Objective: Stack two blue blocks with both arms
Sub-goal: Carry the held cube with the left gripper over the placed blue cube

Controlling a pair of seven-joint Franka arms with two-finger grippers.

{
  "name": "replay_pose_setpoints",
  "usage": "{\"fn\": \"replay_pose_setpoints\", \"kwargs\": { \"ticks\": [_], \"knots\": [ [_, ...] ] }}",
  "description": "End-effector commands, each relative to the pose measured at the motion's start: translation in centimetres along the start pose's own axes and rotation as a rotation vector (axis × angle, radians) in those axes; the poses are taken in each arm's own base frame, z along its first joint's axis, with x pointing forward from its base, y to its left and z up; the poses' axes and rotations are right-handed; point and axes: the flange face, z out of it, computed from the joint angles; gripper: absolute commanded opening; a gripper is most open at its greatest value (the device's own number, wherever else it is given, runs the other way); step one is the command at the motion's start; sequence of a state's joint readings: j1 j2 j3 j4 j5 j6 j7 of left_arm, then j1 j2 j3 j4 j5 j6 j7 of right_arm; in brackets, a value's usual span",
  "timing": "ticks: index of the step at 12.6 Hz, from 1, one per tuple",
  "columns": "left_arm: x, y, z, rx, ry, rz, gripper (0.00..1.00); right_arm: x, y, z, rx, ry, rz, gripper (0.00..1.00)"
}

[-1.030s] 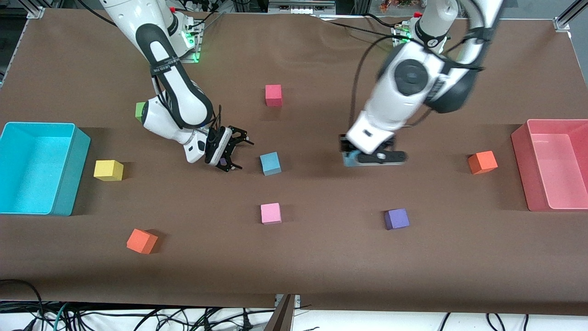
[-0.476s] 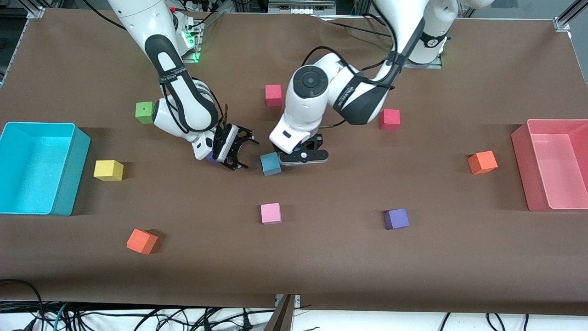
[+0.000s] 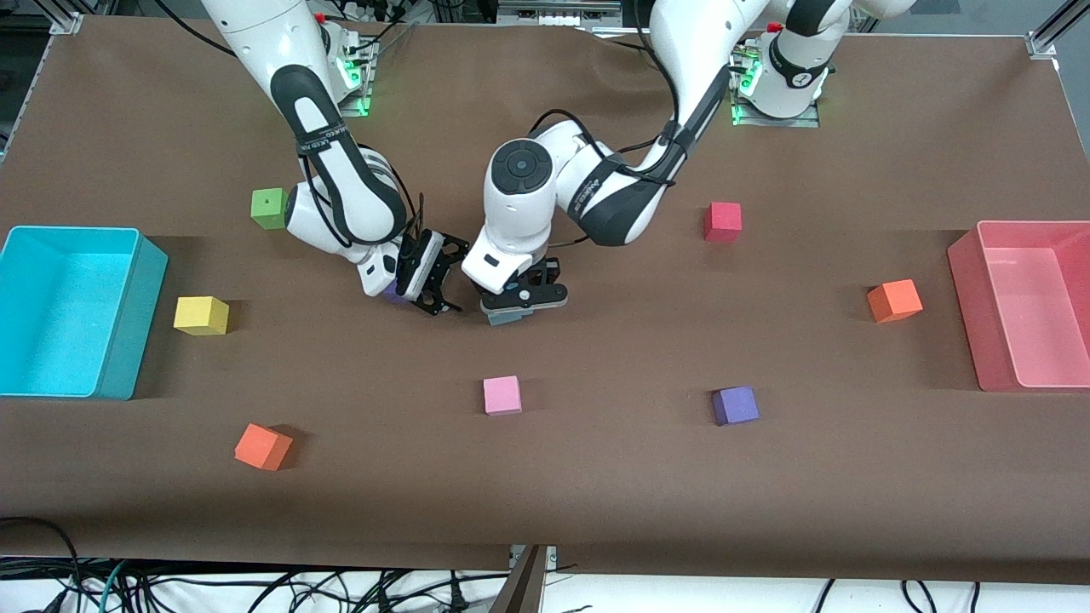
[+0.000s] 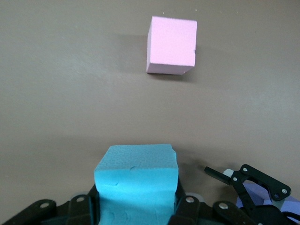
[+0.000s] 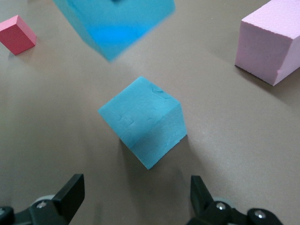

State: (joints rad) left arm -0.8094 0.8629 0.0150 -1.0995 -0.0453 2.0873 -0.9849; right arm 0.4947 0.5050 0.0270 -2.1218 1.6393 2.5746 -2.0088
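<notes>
Left fingers [image 4: 89, 211] clamp a blue block [image 4: 137, 183] above the second block [image 5: 143, 121]; right fingers [image 5: 70, 192] wide beside it.

A turquoise bin [image 3: 128, 340] sits at the right arm's end of the table [image 3: 596, 511], a pink bin [image 3: 966, 315] at the left arm's end. Loose cubes lie scattered between them: green [image 3: 268, 209], yellow [image 3: 201, 315], two orange [image 3: 263, 447] [image 3: 894, 300], pink [image 3: 501, 395], purple [image 3: 735, 405] and red [image 3: 722, 221].
</notes>
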Motion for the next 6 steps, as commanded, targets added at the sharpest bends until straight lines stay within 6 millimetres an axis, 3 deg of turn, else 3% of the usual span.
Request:
{"fn": "replay_pose_setpoints", "kwargs": {
  "ticks": [1, 6],
  "knots": [
    [-0.4, 1.3, 1.8, -0.026, 0.021, -0.040, 0.00, 0.3, -0.1, 0.4, -0.014, 0.008, 0.000, 1.00],
    [-2.1, 2.0, 4.0, -0.011, 0.013, -0.049, 0.00, 0.3, -0.1, 0.4, -0.014, 0.008, -0.003, 1.00]
  ]
}}
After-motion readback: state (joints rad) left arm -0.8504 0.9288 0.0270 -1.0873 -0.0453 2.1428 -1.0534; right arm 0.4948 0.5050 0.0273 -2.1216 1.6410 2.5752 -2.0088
